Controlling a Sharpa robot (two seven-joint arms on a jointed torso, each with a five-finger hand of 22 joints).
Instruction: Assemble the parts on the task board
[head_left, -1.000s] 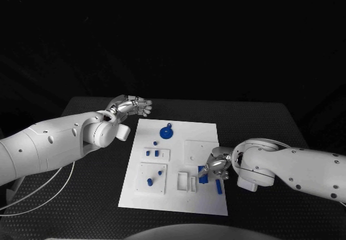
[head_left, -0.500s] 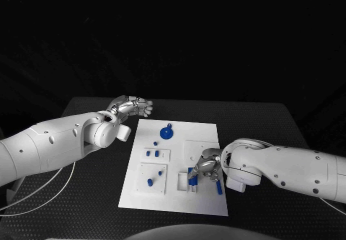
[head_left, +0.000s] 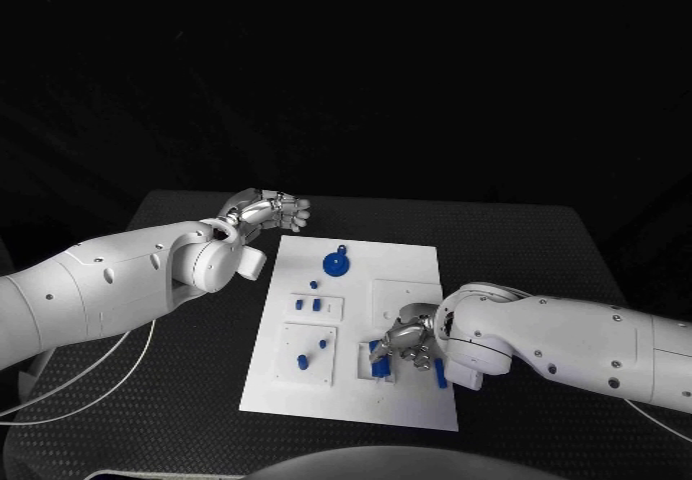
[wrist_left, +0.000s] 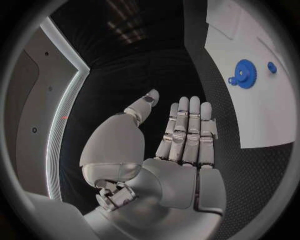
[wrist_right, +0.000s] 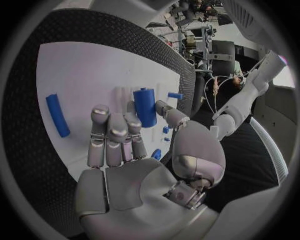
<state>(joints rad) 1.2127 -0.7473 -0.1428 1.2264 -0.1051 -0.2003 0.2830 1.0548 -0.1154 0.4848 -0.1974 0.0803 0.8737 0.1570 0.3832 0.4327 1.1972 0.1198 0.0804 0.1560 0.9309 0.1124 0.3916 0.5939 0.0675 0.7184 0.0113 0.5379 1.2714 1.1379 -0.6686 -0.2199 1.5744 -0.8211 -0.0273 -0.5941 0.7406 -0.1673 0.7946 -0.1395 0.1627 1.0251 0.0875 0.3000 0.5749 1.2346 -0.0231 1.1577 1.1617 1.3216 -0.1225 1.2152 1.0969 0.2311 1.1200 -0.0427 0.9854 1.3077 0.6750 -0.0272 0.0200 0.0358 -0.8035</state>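
Observation:
The white task board (head_left: 407, 262) lies in the middle of the black table. My right hand (head_left: 410, 345) hovers low over its near middle and pinches a level blue cylinder (wrist_right: 145, 106) between thumb and fingertips (wrist_right: 128, 122); the same cylinder (head_left: 378, 358) sits at the white slotted block. A blue rod (head_left: 440, 373) lies flat on the board just right of that hand, the same rod (wrist_right: 57, 115) beyond its fingers. My left hand (head_left: 268, 211) hangs open, fingers straight, off the board's far left corner. A blue gear (head_left: 335, 264) lies at the board's far middle.
Small blue pegs (head_left: 304, 304) stand in a white block on the board's left side, with two more (head_left: 310, 352) in the block nearer me. The left wrist view shows the gear (wrist_left: 244, 80) and the board's edge (wrist_left: 275, 112). Black table (head_left: 534, 260) surrounds the board.
My right hand has moved left and toward me across the board, carrying the blue cylinder away from the lying rod to the slotted block. The left hand has stayed put.

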